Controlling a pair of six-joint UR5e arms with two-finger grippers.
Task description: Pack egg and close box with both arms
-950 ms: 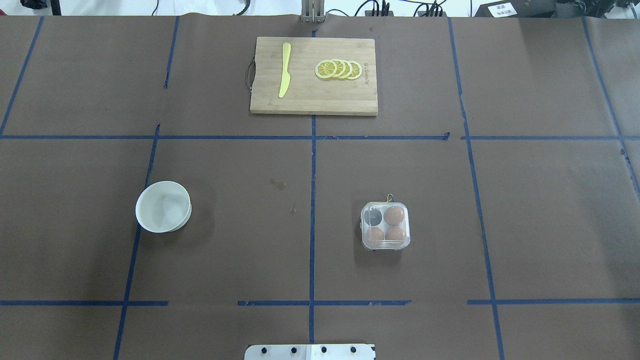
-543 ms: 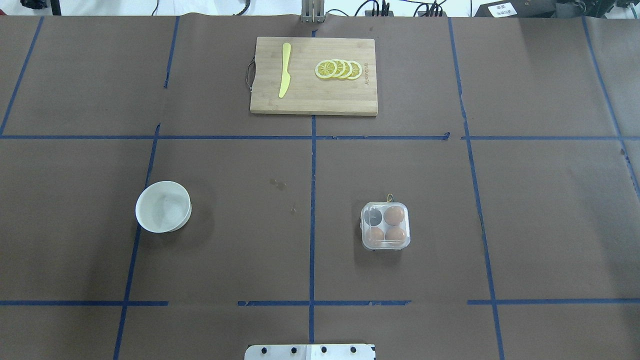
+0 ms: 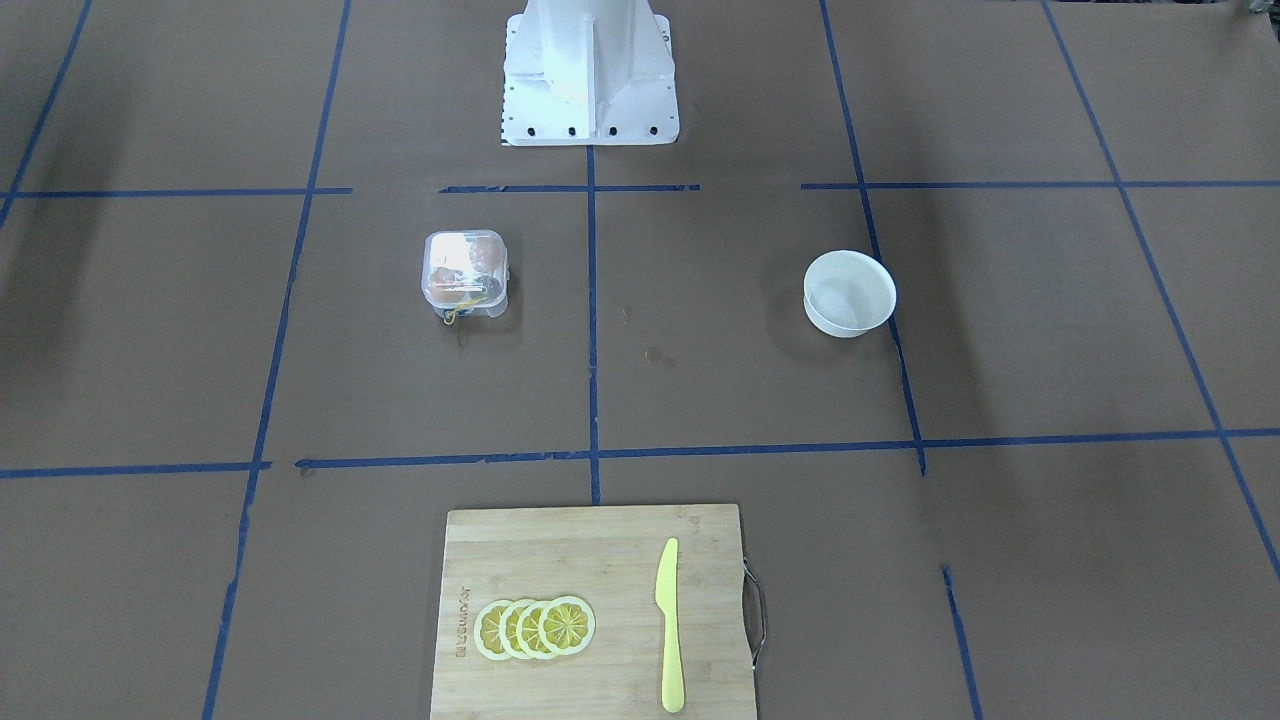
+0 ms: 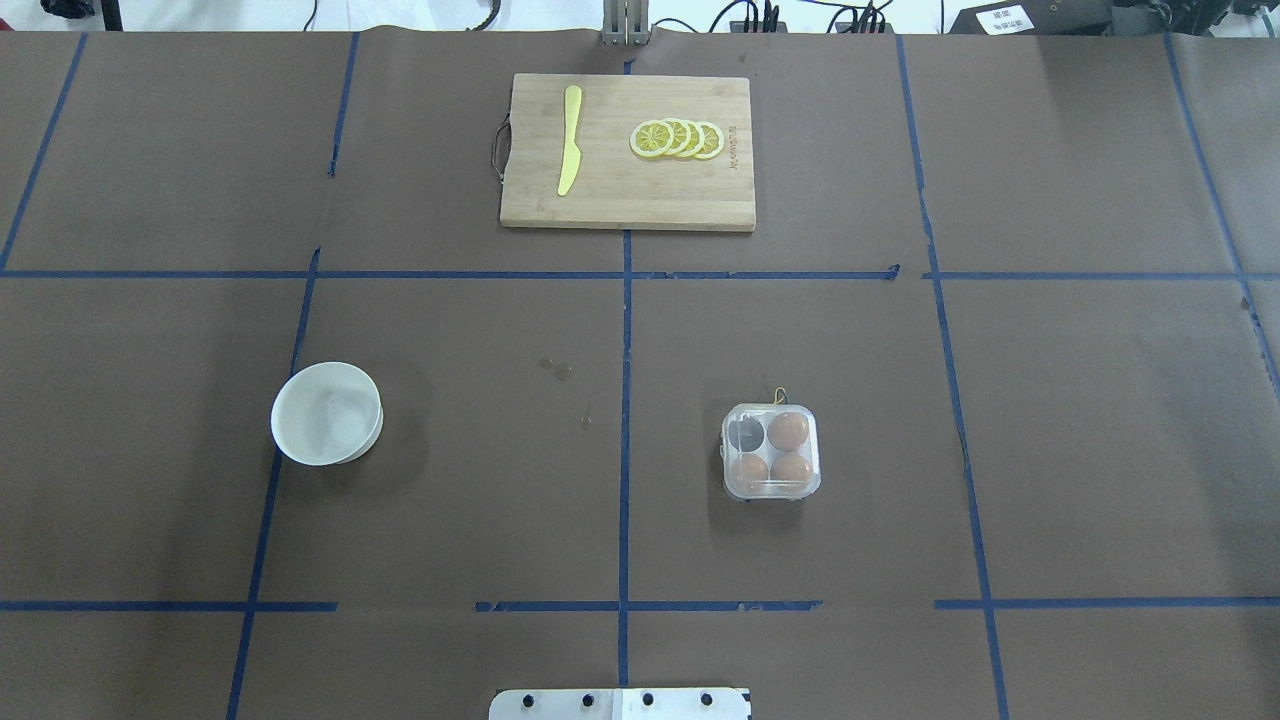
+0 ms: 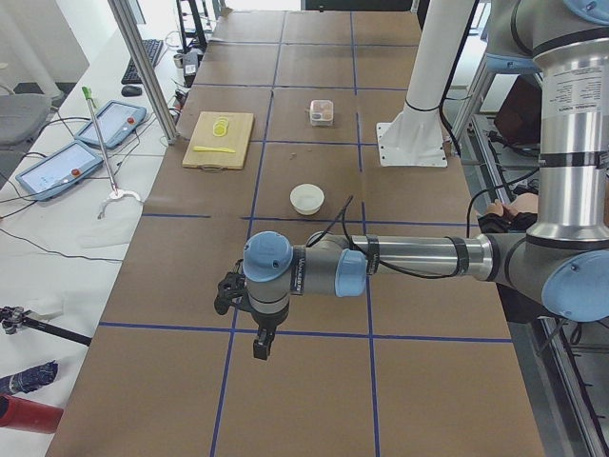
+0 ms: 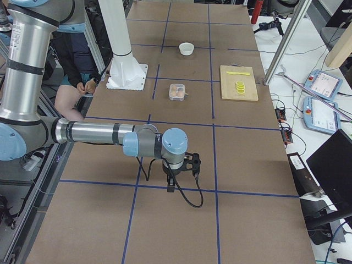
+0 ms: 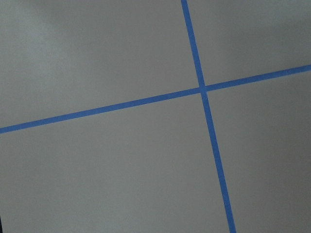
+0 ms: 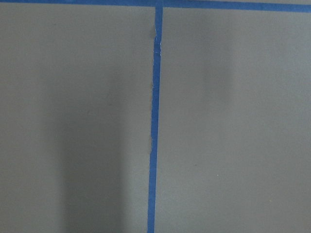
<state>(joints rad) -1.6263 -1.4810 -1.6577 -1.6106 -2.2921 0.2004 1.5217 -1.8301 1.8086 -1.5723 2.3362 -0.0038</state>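
The box (image 4: 771,452) is a small clear plastic carton on the brown table, right of the centre line, and its lid looks down over the cells. Three orange-brown eggs show through it; one egg (image 4: 788,430) lies at the far right cell, and the far left cell looks dark. The box (image 3: 464,272) also shows in the front-facing view. Both arms appear only in the side views, far out from the box. My left gripper (image 5: 228,290) and my right gripper (image 6: 192,162) hang low over bare table; I cannot tell whether either is open or shut. Both wrist views show only paper and blue tape.
A white bowl (image 4: 326,412) stands left of centre and looks empty. A wooden cutting board (image 4: 628,200) at the far edge carries a yellow knife (image 4: 569,140) and lemon slices (image 4: 677,139). The white base pedestal (image 3: 588,70) sits at the near edge. A seated person (image 6: 77,77) is beside the table.
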